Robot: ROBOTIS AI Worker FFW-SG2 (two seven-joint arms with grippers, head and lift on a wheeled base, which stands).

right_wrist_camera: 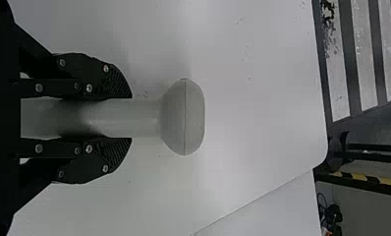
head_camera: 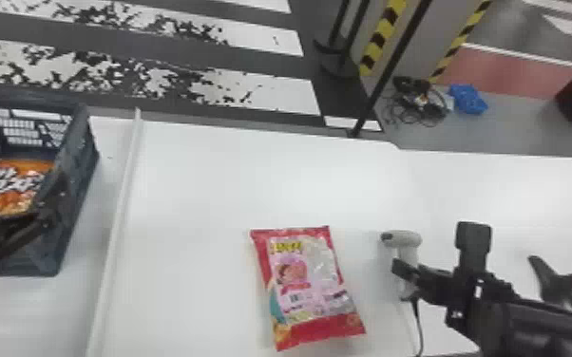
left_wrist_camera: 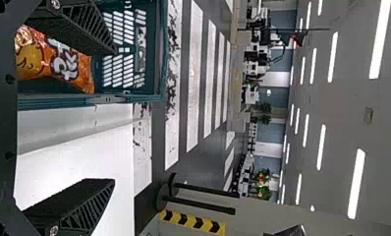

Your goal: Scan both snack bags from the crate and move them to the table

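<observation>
Orange snack bag (head_camera: 12, 187), inside blue-grey plastic crate (head_camera: 83, 154), ten o'clock from pink-red snack bag (head_camera: 306, 285) on white table (head_camera: 195, 190) | black left gripper (left_wrist_camera: 114, 117) spread; we should centre it within the crate before lowering | black right gripper (right_wrist_camera: 131, 118), three o'clock, pinching pale-grey pistol-shaped scanner (right_wrist_camera: 183, 118)

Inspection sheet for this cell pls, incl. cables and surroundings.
Surface: white table, raised strip beside the crate
Job's things: orange bag in crate; red-and-pink bag lying on table; scanner upright in right gripper
Clutter: black forked object, table's right
Grippers: left open at crate; right closed on scanner handle
Cables: scanner cord; tangle on floor
Surroundings: striped floor, blue item on floor
</observation>
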